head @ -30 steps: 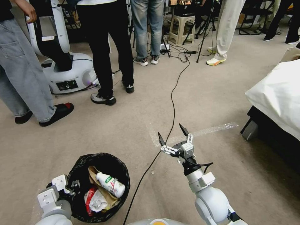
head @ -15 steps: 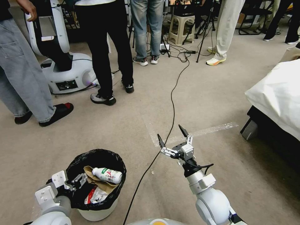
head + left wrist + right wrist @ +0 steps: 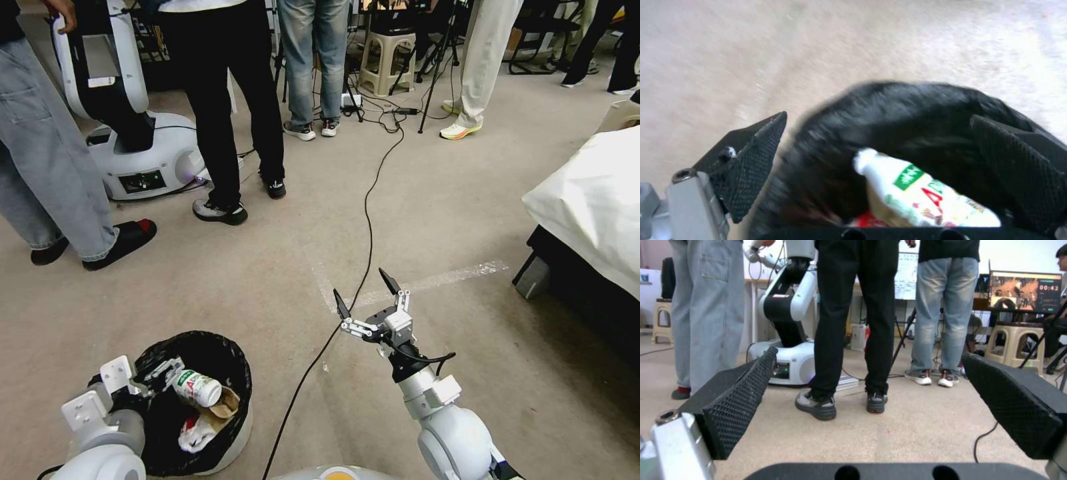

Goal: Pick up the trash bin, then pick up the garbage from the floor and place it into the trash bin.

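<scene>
The trash bin (image 3: pixel 230 353), white with a black bag over its rim, stands low on the carpet at my lower left, leaning slightly. Garbage lies inside it: a small white bottle with a green and red label (image 3: pixel 198 388), a brown paper bag (image 3: pixel 225 402) and a white and red scrap (image 3: pixel 192 432). My left gripper (image 3: pixel 157 377) is at the bin's near-left rim, open. In the left wrist view its fingers straddle the bin (image 3: pixel 907 110), one outside over the carpet and one inside beside the bottle (image 3: pixel 925 195). My right gripper (image 3: pixel 360 285) hovers open above the carpet, right of the bin.
A black cable (image 3: pixel 365 220) runs over the carpet from the far stool (image 3: pixel 385 60) to my base, passing under my right gripper. Several people stand ahead and at left beside another robot's white base (image 3: pixel 150 157). A bed with a white cover (image 3: pixel 593 200) stands at right.
The bin has shifted slightly to the left and settled, from tipped toward me to standing on the carpet, while my left gripper has opened and risen a little. The bottle has rolled inside it. My right gripper has barely shifted.
</scene>
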